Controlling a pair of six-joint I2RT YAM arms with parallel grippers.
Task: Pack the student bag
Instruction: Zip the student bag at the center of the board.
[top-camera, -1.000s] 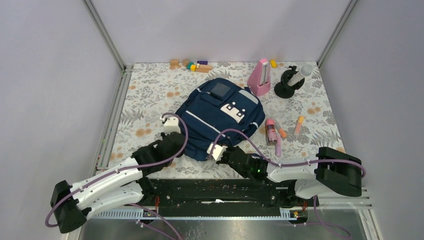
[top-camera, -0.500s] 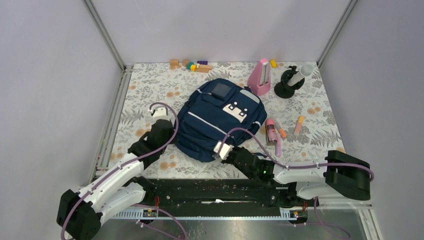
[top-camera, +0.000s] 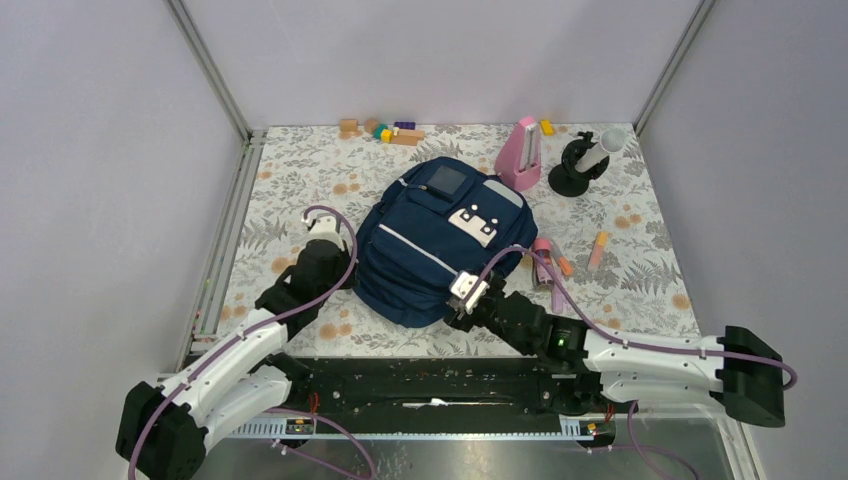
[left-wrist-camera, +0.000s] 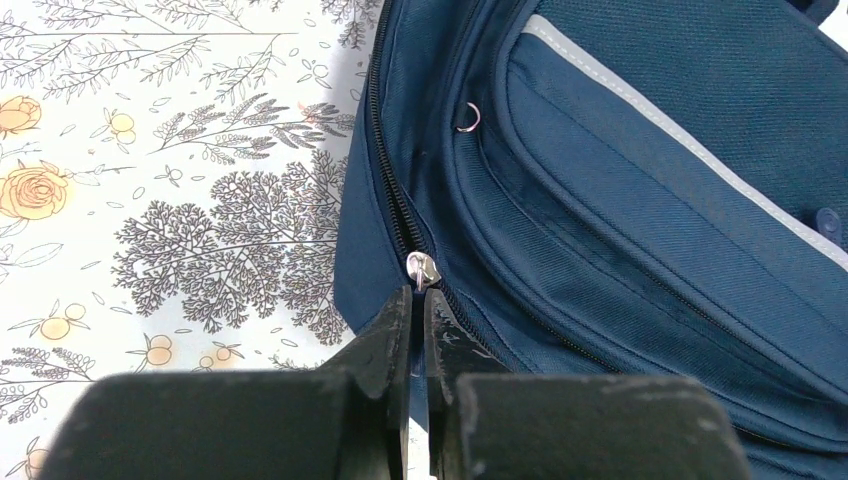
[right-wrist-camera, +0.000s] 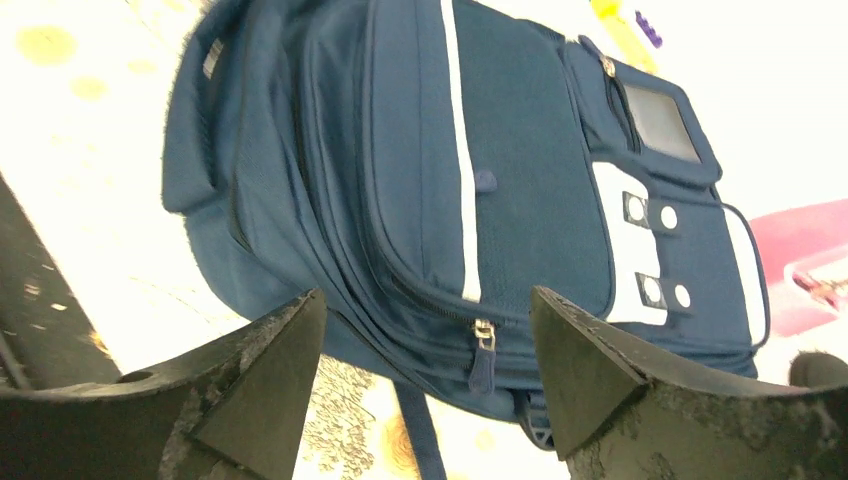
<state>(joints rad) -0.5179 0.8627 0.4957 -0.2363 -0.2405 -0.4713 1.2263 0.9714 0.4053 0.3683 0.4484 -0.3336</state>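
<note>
Navy, white-striped bag (top-camera: 440, 240) with a white patch lies zipped in the middle of the table (top-camera: 300, 180). Left end effector (left-wrist-camera: 418, 297) is clenched at its zip slider (left-wrist-camera: 423, 270). Right end effector (right-wrist-camera: 428, 300), released, has lifted away from its near end.

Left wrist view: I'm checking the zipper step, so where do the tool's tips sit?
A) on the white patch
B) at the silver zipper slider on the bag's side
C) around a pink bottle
B: the left tool, its fingers nearly together, meets the silver zipper slider on the side of the navy bag.
</note>
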